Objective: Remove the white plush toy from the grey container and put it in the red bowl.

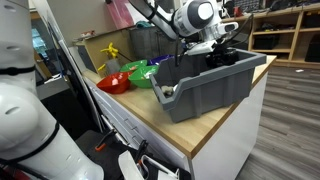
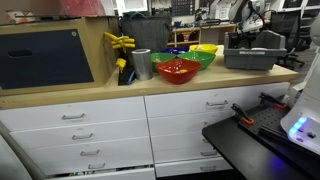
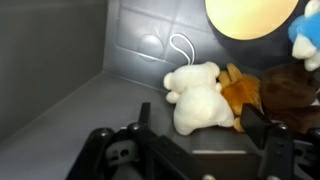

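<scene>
1. In the wrist view, the grey container (image 3: pixel 60 70) shows its wall on the left. The white plush toy (image 3: pixel 197 95) lies on its floor near the corner.
2. The pincer (image 3: pixel 198 120) is spread wide. The toy sits just ahead, centred between the jaws, seemingly untouched.
3. The toy's long axis runs nearly straight ahead, its loop end pointing away from the pincer. A brown plush (image 3: pixel 250 95) presses against its right flank.

I see the white plush toy (image 3: pixel 198 95) lying on its side on the grey container's (image 1: pixel 215 92) floor. The red bowl (image 1: pixel 113 83) stands upright on the worktop (image 1: pixel 138 112), apart.
</scene>
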Robot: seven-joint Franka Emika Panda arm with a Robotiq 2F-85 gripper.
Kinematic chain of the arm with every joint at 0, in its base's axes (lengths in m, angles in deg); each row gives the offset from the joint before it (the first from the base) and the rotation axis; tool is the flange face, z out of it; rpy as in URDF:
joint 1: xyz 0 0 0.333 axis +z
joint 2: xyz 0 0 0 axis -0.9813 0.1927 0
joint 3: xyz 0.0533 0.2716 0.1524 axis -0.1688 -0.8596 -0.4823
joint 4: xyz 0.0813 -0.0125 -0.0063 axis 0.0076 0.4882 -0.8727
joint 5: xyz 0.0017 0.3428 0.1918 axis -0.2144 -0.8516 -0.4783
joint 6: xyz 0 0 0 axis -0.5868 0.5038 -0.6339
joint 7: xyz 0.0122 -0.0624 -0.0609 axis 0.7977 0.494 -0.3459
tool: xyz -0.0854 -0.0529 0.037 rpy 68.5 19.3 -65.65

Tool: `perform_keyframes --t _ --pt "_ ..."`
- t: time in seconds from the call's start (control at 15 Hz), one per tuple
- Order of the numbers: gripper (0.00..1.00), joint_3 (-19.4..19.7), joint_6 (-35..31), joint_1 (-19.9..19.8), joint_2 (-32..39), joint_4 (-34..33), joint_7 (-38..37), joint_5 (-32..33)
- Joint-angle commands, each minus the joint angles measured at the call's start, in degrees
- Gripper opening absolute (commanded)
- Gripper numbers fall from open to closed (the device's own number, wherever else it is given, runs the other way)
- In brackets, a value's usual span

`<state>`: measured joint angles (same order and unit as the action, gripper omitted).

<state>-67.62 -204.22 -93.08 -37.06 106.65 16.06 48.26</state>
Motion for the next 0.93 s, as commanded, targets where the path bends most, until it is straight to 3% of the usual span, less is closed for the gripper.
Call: perform_keyframes --t 0.0,0.33,0.53,0.87 --pt "0.60 1.12 -2.50 0.99 0.28 1.13 -1.43 1.54" --pt "0.20 1.22 -2.52 1.44 0.18 1.22 -0.87 1.80" --pt "0.02 1.11 -1.43 2.09 -1.10 1.25 -0.32 2.32" --pt "0.02 0.85 1.34 2.41 -3.59 1.84 1.66 4.62"
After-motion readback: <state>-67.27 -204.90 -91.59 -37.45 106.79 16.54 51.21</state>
